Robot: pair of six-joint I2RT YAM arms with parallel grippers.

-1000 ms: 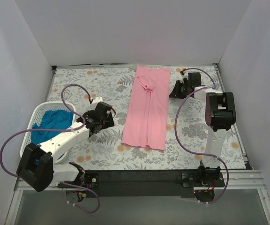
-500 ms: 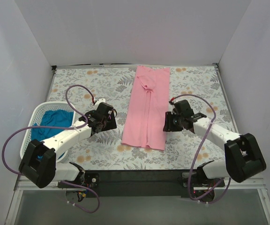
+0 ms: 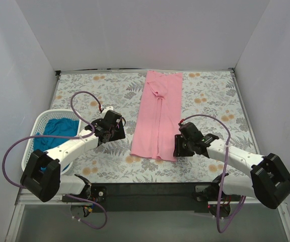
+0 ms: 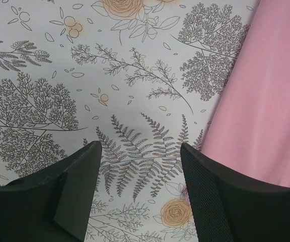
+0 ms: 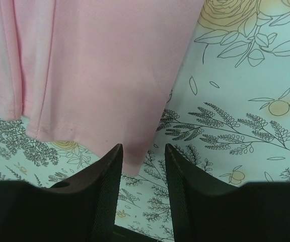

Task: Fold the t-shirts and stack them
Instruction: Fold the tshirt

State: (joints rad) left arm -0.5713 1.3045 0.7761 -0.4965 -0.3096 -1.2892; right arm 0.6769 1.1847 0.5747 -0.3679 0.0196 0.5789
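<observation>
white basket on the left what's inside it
A crumpled teal-blue t-shirt lies inside the basket. The left arm crosses over its near part, so that part and whatever lies beneath the shirt cannot be seen.

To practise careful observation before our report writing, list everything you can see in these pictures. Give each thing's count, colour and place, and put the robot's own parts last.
pink t-shirt: one, light pink, folded into a long strip, middle of the table
teal t-shirt: one, teal-blue, bunched inside the basket
basket: one, white lattice, left edge of the table
table: one, white cover printed with grey leaves and orange flowers
cables: two, purple, one looping along each arm
left arm: one, white and black, reaching from the near left
right arm: one, white and black, reaching from the near right
left gripper: one, black, open, over bare table left of the pink t-shirt
right gripper: one, black, open, at the pink t-shirt's near right corner
</observation>
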